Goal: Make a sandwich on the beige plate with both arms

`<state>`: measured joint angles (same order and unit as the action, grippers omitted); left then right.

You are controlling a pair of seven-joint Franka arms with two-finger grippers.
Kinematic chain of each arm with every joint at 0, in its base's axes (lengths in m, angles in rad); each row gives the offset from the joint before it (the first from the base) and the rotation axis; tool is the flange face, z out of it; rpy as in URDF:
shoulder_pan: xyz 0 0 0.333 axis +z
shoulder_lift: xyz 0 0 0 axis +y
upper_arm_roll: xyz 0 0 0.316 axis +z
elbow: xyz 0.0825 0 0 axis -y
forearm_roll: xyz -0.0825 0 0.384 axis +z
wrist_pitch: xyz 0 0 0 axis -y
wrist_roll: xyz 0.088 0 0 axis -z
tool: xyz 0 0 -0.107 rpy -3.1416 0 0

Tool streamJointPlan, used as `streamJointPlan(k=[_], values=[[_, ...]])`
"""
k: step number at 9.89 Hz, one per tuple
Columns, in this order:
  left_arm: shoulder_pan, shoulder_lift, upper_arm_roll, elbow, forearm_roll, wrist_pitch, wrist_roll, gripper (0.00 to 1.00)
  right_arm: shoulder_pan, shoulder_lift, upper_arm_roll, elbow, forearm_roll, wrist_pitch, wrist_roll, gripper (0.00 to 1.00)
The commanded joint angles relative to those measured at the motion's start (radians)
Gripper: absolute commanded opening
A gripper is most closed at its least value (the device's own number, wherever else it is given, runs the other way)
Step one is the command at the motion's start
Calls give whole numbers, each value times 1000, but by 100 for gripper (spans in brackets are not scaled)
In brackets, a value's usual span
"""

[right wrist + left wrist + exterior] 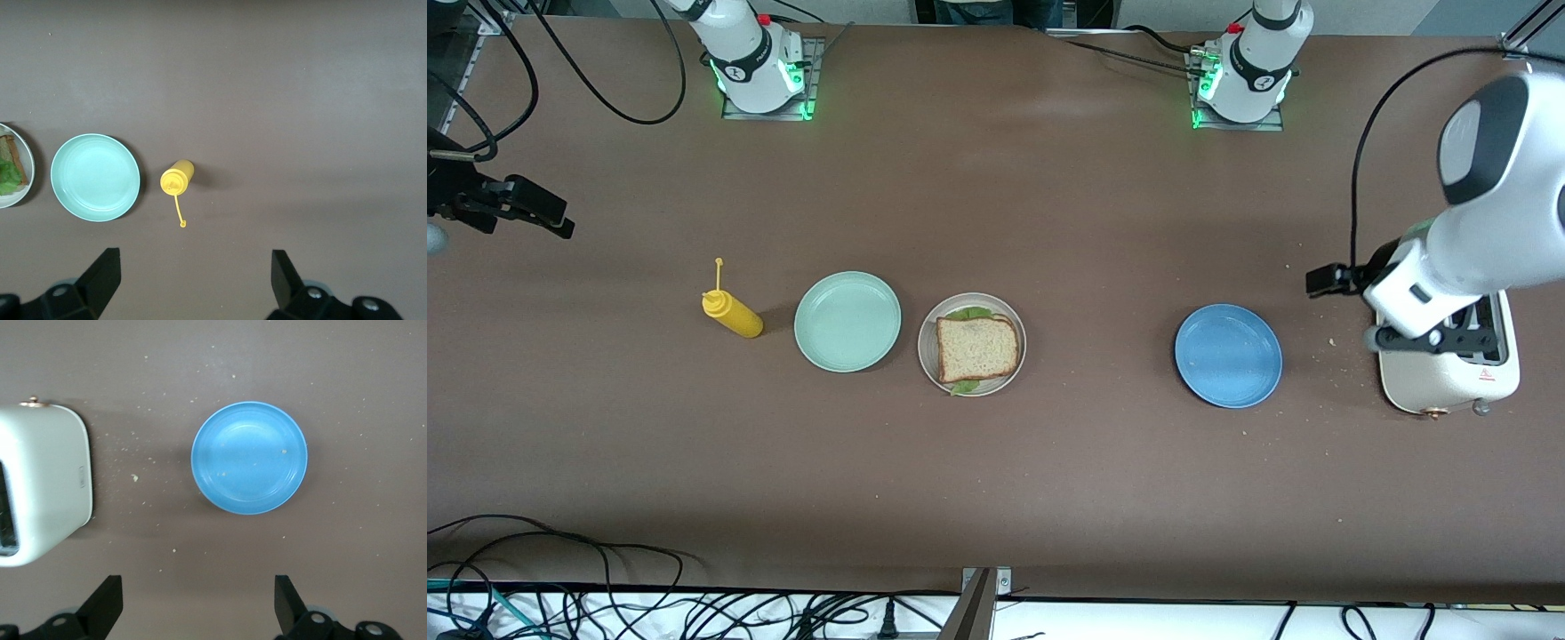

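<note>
Robotics laboratory bench, staged as a mock kitchen. Identified by two white robot arm bases (pixel 760 62) bolted on metal mounting plates with green status lights along one edge of a long brown-covered table (pixel 996 498), by loose black cables (pixel 605 604) and power plugs trailing along the edge nearest the front camera, and by bare tabletop in place of counters. Kitchen props limited to a cream toaster (pixel 1449 373), a yellow squeeze bottle (pixel 734 314), a sandwich and round plastic plates (pixel 1228 356).
</note>
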<state>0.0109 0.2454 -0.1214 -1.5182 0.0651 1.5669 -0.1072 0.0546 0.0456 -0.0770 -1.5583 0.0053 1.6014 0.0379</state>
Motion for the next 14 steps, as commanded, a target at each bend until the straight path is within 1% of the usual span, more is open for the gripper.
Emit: streamJointPlan(k=[1, 5, 6, 8, 9, 10, 13, 14], values=[[14, -112, -12, -121, 36, 18, -38, 100, 2, -6, -4, 11, 1, -3, 4, 100], [17, -211, -14, -229, 36, 47, -25, 100, 2, -6, 0, 11, -1, -3, 2, 100], [20, -236, -14, -244, 36, 47, -17, 100, 2, -6, 0, 11, -1, -4, 2, 100], [20, -267, -14, -244, 35, 22, 16, 100, 2, -6, 0, 11, -1, -6, -4, 100], [20, -270, -9, -215, 35, -13, 77, 100, 2, -6, 0, 11, -1, -6, -9, 100], [26, -270, -7, -160, 35, -56, 98, 100, 2, -6, 0, 12, -1, -6, -10, 100], [37, -262, -7, -77, 29, -122, 161, 100, 2, -6, 0, 11, -2, -6, -10, 100], [43, -253, -6, -25, 22, -169, 167, 100, 2, -6, 2, 11, -2, -6, -10, 100]])
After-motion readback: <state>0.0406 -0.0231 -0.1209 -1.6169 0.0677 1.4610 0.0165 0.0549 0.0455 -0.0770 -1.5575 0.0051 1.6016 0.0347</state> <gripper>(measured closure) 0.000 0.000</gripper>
